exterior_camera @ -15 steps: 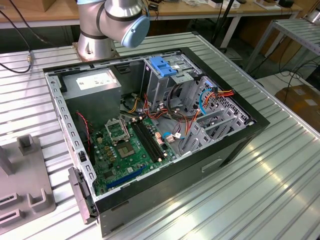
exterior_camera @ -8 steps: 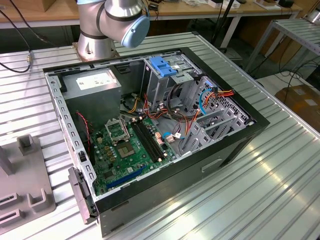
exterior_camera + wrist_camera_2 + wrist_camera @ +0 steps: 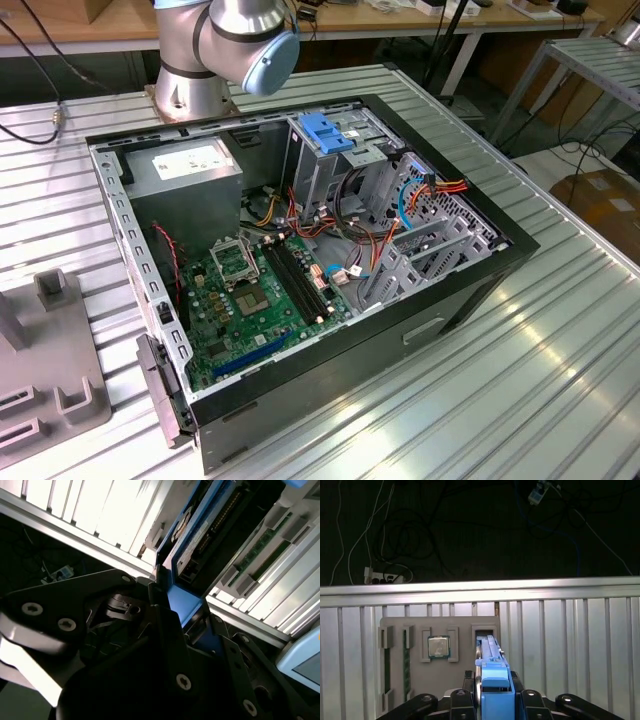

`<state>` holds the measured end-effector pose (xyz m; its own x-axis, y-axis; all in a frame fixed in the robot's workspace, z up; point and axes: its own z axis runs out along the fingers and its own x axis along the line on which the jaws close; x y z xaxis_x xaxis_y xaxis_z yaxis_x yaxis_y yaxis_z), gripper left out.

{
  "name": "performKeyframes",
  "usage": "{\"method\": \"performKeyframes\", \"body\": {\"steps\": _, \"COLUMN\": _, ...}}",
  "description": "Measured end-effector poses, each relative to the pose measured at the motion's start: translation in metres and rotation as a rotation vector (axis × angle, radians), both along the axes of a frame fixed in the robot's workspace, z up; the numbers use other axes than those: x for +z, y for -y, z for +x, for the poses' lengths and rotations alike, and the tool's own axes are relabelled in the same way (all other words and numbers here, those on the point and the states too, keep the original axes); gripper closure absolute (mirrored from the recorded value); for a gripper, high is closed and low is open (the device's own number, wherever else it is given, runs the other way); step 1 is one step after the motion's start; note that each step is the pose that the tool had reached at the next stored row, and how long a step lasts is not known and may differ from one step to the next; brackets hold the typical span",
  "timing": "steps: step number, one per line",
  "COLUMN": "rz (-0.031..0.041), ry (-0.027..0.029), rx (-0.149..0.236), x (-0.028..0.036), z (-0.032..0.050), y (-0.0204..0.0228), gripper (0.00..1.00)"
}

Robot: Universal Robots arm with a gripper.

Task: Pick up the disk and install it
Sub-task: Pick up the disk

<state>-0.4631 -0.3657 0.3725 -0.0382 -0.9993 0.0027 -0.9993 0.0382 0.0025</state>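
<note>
Holder [image 3: 462,625]: grey, on ribbed tabletop [image 3: 570,645], carries processor chip [image 3: 438,646].
Disk [image 3: 490,650]: edge-on over the holder, blue rail showing, just beside the chip.
Gripper [image 3: 492,681]: jaws pinch the disk from both sides.
Computer case [image 3: 330,300]: lies open.

- The black pincer [image 3: 178,601] fills the foreground, its linkage plates studded with screws.
- Its fingers [image 3: 159,587] press against both sides of the disk [image 3: 202,530], gripping it at the blue side rail [image 3: 181,596].
- The disk runs away from the pincer, narrow edge on, with a row of connector pins and a strip of white label along that edge.
- Behind it lies the bright ribbed aluminium worktop [image 3: 100,510].
- Just beside the disk, a grey holder [image 3: 280,535] on the worktop carries green memory sticks [image 3: 260,547].
- Past the worktop's edge the floor is dark, with a power strip [image 3: 62,573] and loose cables.
</note>
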Motion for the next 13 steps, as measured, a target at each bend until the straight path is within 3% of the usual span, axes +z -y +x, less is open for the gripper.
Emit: {"method": "performKeyframes", "body": {"steps": 13, "rz": 0.0, "ry": -0.0001, "rx": 0.0, "x": 0.0079, "z": 0.0, "y": 0.0, "gripper": 0.63}}
